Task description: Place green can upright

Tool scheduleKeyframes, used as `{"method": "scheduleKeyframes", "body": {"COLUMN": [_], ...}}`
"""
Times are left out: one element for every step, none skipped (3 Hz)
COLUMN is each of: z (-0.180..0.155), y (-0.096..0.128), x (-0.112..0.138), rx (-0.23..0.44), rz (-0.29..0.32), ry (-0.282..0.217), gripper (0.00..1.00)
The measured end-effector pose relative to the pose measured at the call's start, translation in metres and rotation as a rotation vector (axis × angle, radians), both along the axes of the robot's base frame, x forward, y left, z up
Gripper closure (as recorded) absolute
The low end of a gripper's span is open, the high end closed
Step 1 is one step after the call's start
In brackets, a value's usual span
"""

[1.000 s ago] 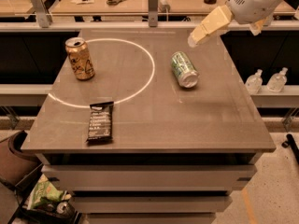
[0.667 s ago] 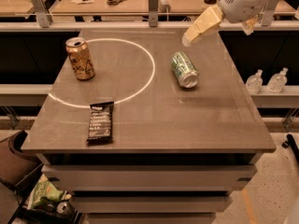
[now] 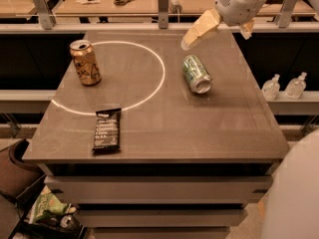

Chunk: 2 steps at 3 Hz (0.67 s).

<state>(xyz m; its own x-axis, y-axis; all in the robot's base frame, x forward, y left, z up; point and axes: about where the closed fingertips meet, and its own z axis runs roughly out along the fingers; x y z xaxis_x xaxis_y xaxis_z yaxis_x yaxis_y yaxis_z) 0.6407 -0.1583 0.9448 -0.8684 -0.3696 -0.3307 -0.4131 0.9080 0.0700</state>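
The green can (image 3: 196,73) lies on its side on the right half of the grey table (image 3: 159,133), its silver end facing the front right. The gripper (image 3: 217,40) hangs above the table's back right part, just behind and above the can, not touching it. Its cream fingers (image 3: 199,30) stand apart and hold nothing.
A copper-gold can (image 3: 85,62) stands upright at the left, inside a white circle line (image 3: 162,71). A black snack bar wrapper (image 3: 107,129) lies near the front left. Small bottles (image 3: 283,86) stand on a shelf to the right of the table. A counter with scissors (image 3: 123,0) runs behind.
The gripper has moved left and slightly forward, closer to the spot above the green can. The cans and the wrapper have not moved.
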Motion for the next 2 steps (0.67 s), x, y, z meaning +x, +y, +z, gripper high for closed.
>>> {"method": "scheduleKeyframes", "body": {"z": [-0.010,-0.020], "y": [0.008,0.012], "x": [0.008,0.013], "rx": [-0.018,-0.049], "rz": [-0.006,-0.029], "ry": [0.041,0.097], "gripper": [0.00,0.00]}}
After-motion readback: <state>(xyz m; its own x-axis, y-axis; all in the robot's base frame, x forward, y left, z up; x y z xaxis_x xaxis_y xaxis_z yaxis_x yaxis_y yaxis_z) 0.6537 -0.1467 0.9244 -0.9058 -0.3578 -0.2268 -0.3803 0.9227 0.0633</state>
